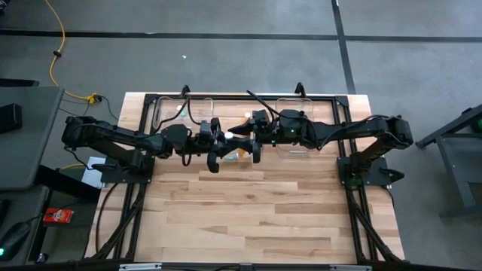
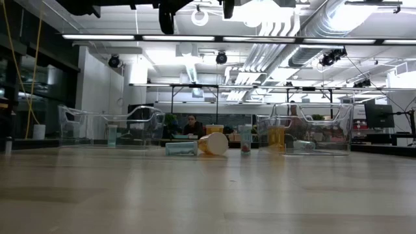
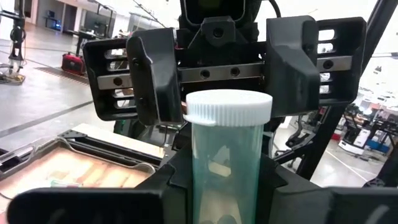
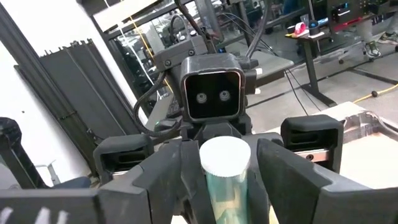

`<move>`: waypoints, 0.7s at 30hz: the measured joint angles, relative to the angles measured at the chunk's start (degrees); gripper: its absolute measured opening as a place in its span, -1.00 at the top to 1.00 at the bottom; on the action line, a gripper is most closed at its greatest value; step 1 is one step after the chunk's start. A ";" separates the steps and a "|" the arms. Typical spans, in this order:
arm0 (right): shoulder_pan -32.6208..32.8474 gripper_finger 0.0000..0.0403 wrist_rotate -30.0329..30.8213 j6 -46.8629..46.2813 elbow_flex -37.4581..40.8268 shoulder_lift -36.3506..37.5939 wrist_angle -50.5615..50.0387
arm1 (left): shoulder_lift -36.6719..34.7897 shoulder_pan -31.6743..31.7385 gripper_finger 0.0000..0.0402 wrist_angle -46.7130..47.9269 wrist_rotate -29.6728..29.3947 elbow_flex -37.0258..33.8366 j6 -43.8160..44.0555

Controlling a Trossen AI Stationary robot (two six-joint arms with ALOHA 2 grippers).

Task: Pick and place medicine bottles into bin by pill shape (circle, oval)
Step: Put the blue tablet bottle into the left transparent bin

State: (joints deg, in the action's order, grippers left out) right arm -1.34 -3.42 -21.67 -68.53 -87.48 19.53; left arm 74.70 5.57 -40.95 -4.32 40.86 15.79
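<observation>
Both grippers meet high above the middle of the table. A clear, pale medicine bottle (image 3: 227,155) with a white cap (image 1: 228,135) stands upright between them, pale pills inside. My left gripper (image 1: 218,143) is shut on it. My right gripper (image 3: 227,71) faces it from the table's right. Its fingers (image 3: 155,74) are spread on either side of the cap; whether they touch it I cannot tell. On the table below, a clear bottle (image 2: 181,148) and an orange one (image 2: 213,143) lie on their sides, and another (image 2: 246,140) stands. My left gripper pinches the bottle's body (image 3: 205,186) between its two fingers (image 3: 171,186). The fingers come in about level from the table's left. The bottle stands upright, cap up, lifted clear of the table.
Two clear bins sit at the far edge, the left one (image 1: 184,111) and the right one (image 1: 294,113). The left bin holds a bottle (image 2: 112,135); the right bin holds an orange bottle (image 2: 276,138). A person (image 2: 192,125) sits in the room beyond. The near half of the table (image 1: 248,218) is bare wood.
</observation>
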 joint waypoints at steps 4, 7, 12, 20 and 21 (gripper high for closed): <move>-0.01 0.00 0.16 -0.73 0.00 -1.18 0.49 | 0.00 0.01 0.63 0.00 0.00 0.00 -0.77; 0.00 0.00 0.20 -1.13 0.00 -1.82 1.78 | 0.02 0.05 0.63 0.01 0.01 0.00 -0.99; -0.02 0.02 0.49 -1.43 0.00 -1.84 2.58 | 0.07 0.05 0.63 0.45 0.00 0.00 -0.98; -0.02 0.35 0.83 -1.43 0.00 -1.84 2.62 | 0.07 0.05 0.63 0.44 -0.88 0.00 -1.01; -0.02 0.40 0.81 -1.43 0.00 -1.84 2.62 | 0.07 0.05 0.63 0.44 -0.89 0.00 -0.99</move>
State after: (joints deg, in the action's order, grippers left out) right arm -1.37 -2.61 -23.09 -68.53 -89.32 22.15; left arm 74.76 5.63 -40.51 -5.20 40.86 14.80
